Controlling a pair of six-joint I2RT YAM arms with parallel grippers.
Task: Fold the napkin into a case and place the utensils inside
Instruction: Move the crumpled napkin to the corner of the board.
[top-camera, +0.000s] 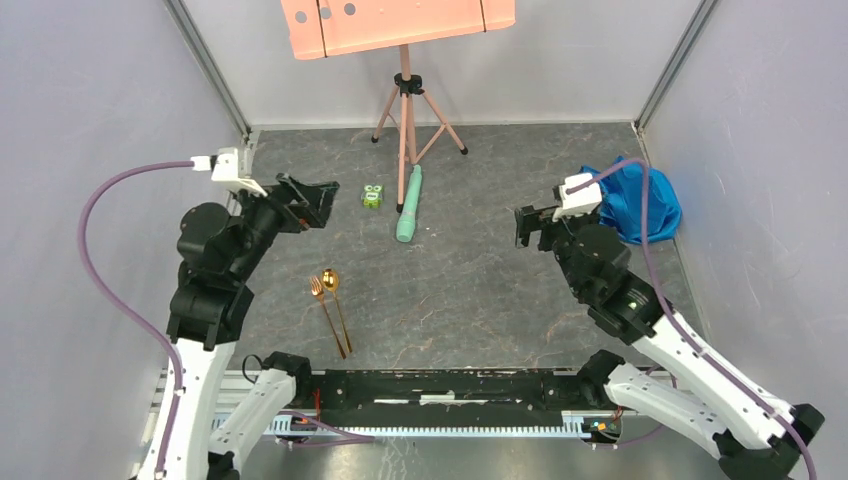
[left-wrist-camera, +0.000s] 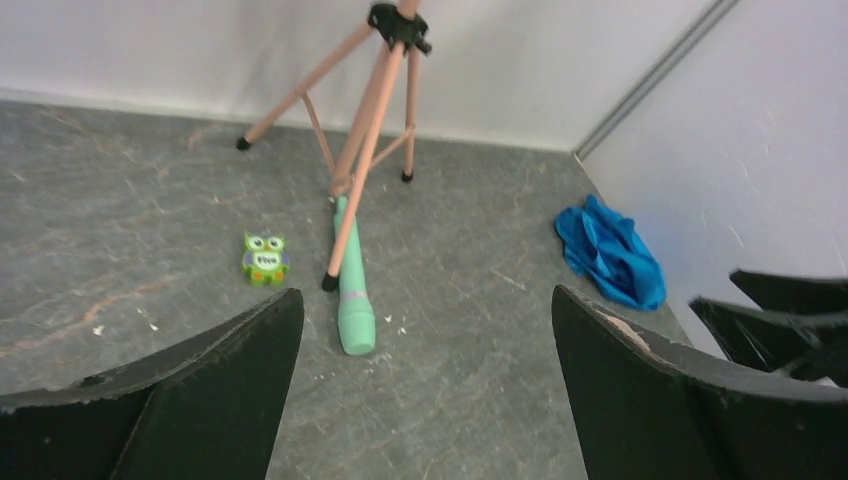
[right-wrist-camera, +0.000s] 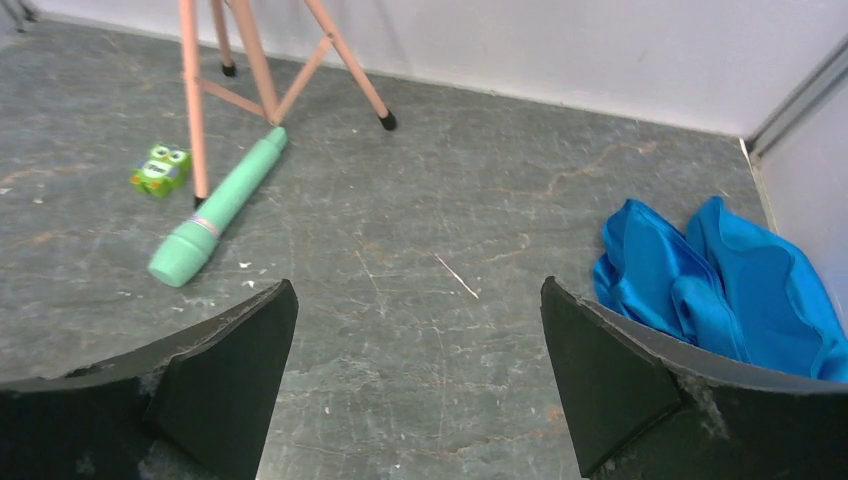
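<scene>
The napkin (top-camera: 640, 205) is a crumpled bright blue heap by the right wall, also visible in the left wrist view (left-wrist-camera: 610, 250) and the right wrist view (right-wrist-camera: 720, 290). It is not folded into a case. The utensils, a gold fork (top-camera: 328, 320) and spoon (top-camera: 331, 281), lie side by side on the left front of the table. My left gripper (top-camera: 318, 203) (left-wrist-camera: 427, 292) hangs open above the table's left side, behind the utensils, holding nothing. My right gripper (top-camera: 532, 226) (right-wrist-camera: 418, 284) is open and empty, just left of the napkin.
A pale green tube (top-camera: 409, 205) lies mid-table by a pink tripod (top-camera: 405, 110) carrying a pink board (top-camera: 400, 25). A small green owl toy (top-camera: 373, 196) sits left of the tube. Grey walls close in the left, right and back.
</scene>
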